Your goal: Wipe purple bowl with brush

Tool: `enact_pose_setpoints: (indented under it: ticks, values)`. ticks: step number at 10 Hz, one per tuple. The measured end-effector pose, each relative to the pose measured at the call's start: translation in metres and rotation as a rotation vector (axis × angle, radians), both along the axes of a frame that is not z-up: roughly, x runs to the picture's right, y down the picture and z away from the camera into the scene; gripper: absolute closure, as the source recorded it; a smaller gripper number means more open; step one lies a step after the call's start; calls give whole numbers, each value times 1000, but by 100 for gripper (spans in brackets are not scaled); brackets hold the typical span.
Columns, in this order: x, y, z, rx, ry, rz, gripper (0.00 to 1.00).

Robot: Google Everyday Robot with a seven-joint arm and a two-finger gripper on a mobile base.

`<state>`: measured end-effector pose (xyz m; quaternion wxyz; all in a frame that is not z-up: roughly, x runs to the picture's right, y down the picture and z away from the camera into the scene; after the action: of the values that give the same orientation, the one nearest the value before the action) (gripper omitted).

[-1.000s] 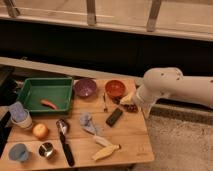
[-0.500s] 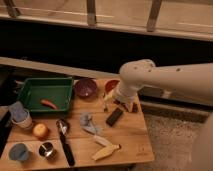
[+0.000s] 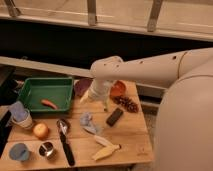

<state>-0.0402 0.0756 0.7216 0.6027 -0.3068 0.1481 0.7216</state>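
— What's where on the tabletop [image 3: 132,131]?
— Green tray [image 3: 37,92] at ten o'clock. The brush [image 3: 65,142] lies at seven, head toward the tray. The purple bowl [image 3: 81,86] sits at twelve, partly behind my arm.
— And your gripper?
— My gripper [image 3: 102,100] hangs at the bowl's four o'clock, jaws spread, holding nothing.

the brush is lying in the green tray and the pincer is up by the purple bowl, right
Not quite. The camera view shows the brush lying on the table, in front of the green tray, not in it. The pincer is indeed up by the purple bowl.
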Motion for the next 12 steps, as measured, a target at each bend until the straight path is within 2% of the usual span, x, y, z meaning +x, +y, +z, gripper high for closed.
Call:
enact_pose_setpoints:
  ticks: [4, 6, 7, 9, 10, 12]
  values:
    - [1, -2, 0, 6, 2, -5, 20]
    - [-14, -1, -6, 24, -27, -49, 20]
    - [-27, 2, -8, 31, -46, -75, 20]
    - [-77, 17, -14, 32, -107, -148, 20]
    - [-93, 23, -14, 31, -125, -178, 20]
    - [-134, 42, -12, 14, -175, -257, 20]
